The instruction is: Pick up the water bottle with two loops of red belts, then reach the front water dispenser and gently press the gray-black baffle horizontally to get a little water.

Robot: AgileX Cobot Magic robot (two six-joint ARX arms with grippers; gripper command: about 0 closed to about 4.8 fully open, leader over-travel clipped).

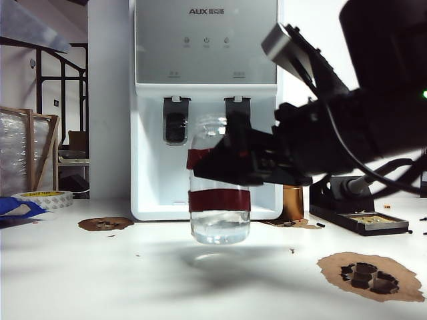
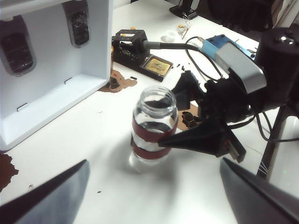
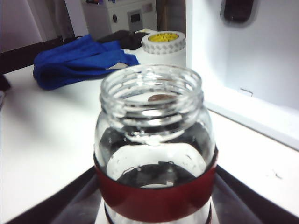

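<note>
The right gripper (image 1: pixel 223 157) clamps the bottle (image 1: pixel 219 193) clear above the table (image 1: pixel 100 280), dispenser (image 1: pixel 207 67) at twelve o'clock; the left gripper (image 2: pixel 154 196) hangs wide open, empty.

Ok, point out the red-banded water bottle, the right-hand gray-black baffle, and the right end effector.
water bottle (image 1: pixel 219 230): exterior view, clear base below lower red band.
gray-black baffle (image 1: pixel 237 107): exterior view, upper part of lever.
right end effector (image 1: pixel 223 160): exterior view, fingertips clamping the bottle.
</note>
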